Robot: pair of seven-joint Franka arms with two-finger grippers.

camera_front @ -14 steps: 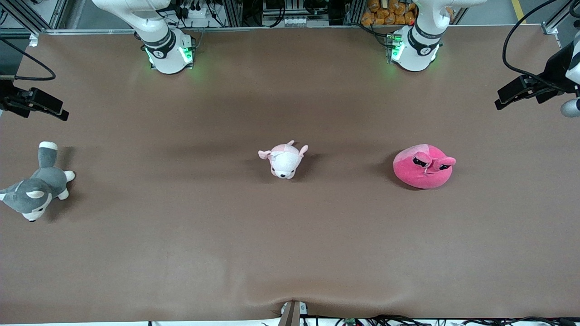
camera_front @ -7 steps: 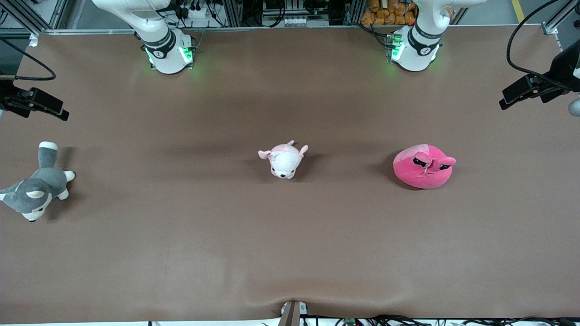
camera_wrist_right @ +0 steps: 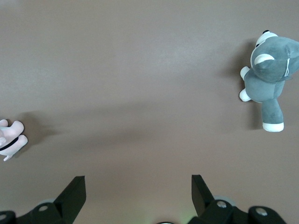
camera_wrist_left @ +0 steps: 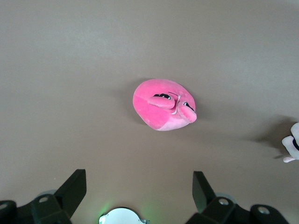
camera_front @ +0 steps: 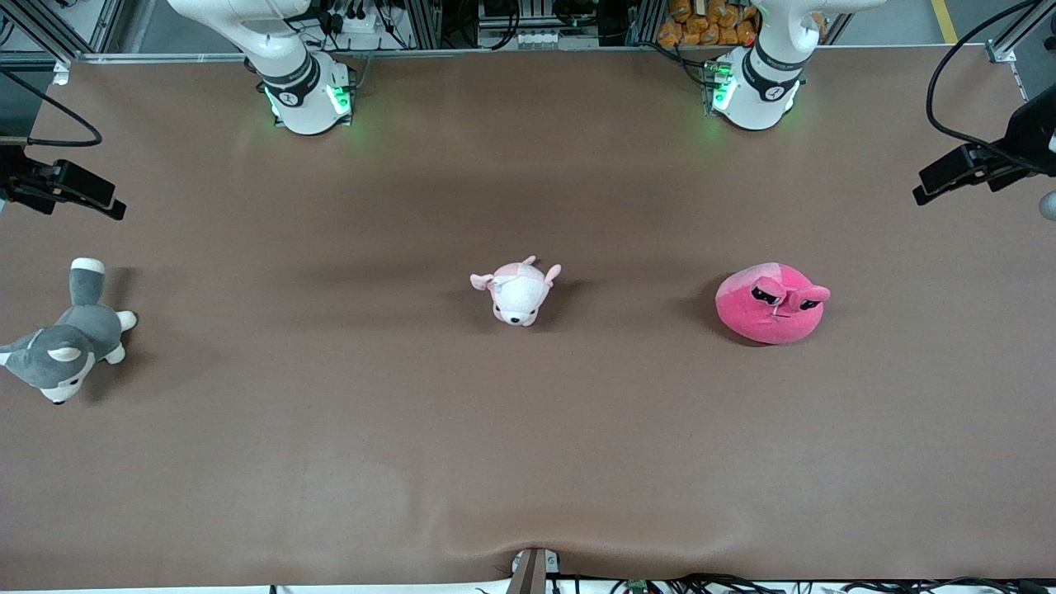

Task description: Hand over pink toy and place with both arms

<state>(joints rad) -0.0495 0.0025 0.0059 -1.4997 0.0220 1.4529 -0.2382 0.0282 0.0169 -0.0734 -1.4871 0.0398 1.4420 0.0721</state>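
left gripper [camera_front: 949, 177] has drifted outward; pink toy [camera_front: 771, 303] unmoved.

Desk [camera_front: 330, 462] mostly bare. Only three obstacles, in a row across the middle, well apart: pink toy [camera_front: 772, 303] toward the left arm's end, pale puppy plush [camera_front: 517, 290] mid-desk, grey husky plush [camera_front: 64, 342] at the right arm's end. Wide gaps between them; strip nearer the front camera unobstructed.
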